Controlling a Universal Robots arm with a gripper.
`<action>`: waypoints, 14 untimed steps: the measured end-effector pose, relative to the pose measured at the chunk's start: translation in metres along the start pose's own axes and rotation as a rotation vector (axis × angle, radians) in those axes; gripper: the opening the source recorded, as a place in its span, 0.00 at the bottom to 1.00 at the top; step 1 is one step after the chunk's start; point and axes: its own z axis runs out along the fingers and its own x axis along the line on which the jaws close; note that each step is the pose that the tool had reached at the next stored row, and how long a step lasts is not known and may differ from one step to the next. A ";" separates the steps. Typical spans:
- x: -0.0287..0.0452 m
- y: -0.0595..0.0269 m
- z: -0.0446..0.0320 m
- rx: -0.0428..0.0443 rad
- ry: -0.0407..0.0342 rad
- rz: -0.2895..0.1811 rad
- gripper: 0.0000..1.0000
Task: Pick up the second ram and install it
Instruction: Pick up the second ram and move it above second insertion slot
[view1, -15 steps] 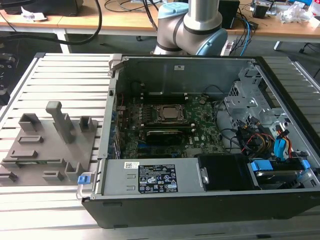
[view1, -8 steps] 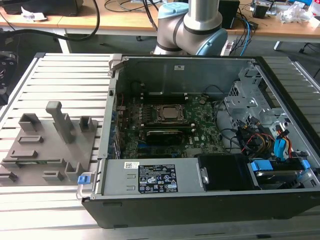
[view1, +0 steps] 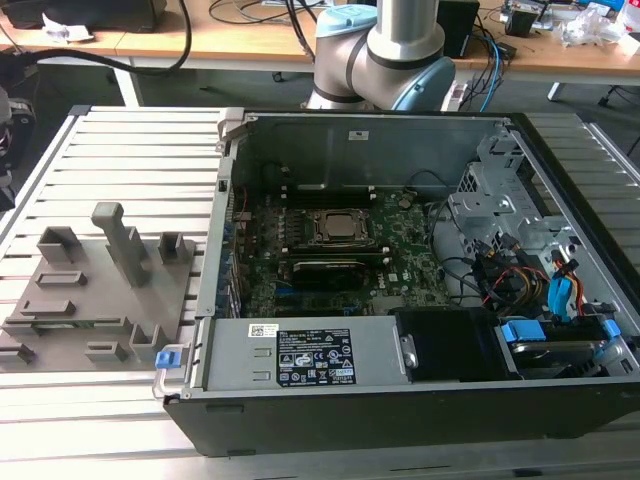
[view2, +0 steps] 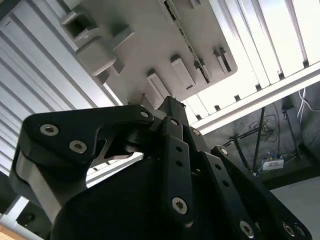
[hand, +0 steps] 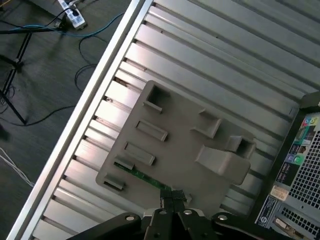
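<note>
A slatted metal bench (view1: 120, 150) is stretching across the exterior view, with a wooden desk (view1: 150, 45) standing behind it. In the first wrist view, cables (hand: 95, 32) and a power strip (hand: 72, 17) are lying on the dark floor (hand: 35, 65). Bright light is glaring off the bench slats in the second wrist view.

My arm (view1: 405, 28) is a silver tube with pale blue caps on grey round joints. My gripper (view2: 169, 105) is matt black: flat link bars, rounded at the ends, held together by shiny silver screws.

Exterior view above case (view1: 400, 425), both wrist views past claw (hand: 173, 194) onto tray (hand: 180, 132)
</note>
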 end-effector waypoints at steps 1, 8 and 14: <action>0.0000 0.0000 0.0000 -0.0002 0.0006 -0.013 0.11; 0.0000 0.0000 0.0000 -0.0030 0.0077 -0.172 0.11; 0.0000 0.0000 0.0000 -0.0057 0.0145 -0.325 0.11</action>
